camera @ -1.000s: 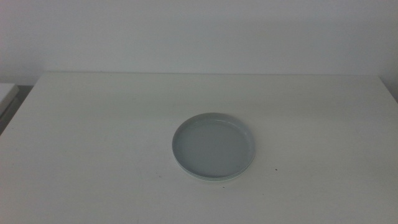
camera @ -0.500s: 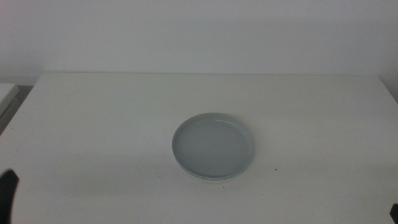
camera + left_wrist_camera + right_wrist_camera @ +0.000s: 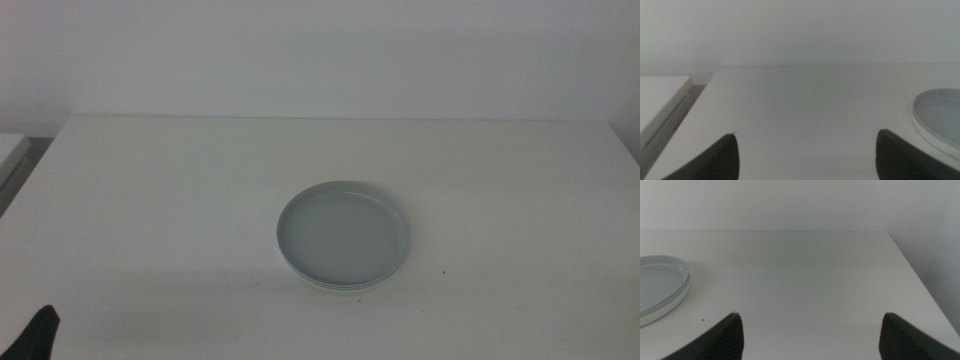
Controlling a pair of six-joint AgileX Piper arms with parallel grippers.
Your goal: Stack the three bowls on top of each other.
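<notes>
Left gripper [image 3: 40, 330] shifted at bottom-left corner; both grippers' fingers [image 3: 725, 160] spread wide, empty; bowls [image 3: 343, 235] stacked mid-table.

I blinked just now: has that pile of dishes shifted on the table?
No. The stack of bowls sits at the same spot relative to the table's far edge.

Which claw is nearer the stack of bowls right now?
Neither clearly. The left claw sits open near the table's front left corner, bowl stack to its right; the right claw, open, is outside the middle view, stack to its left.
</notes>
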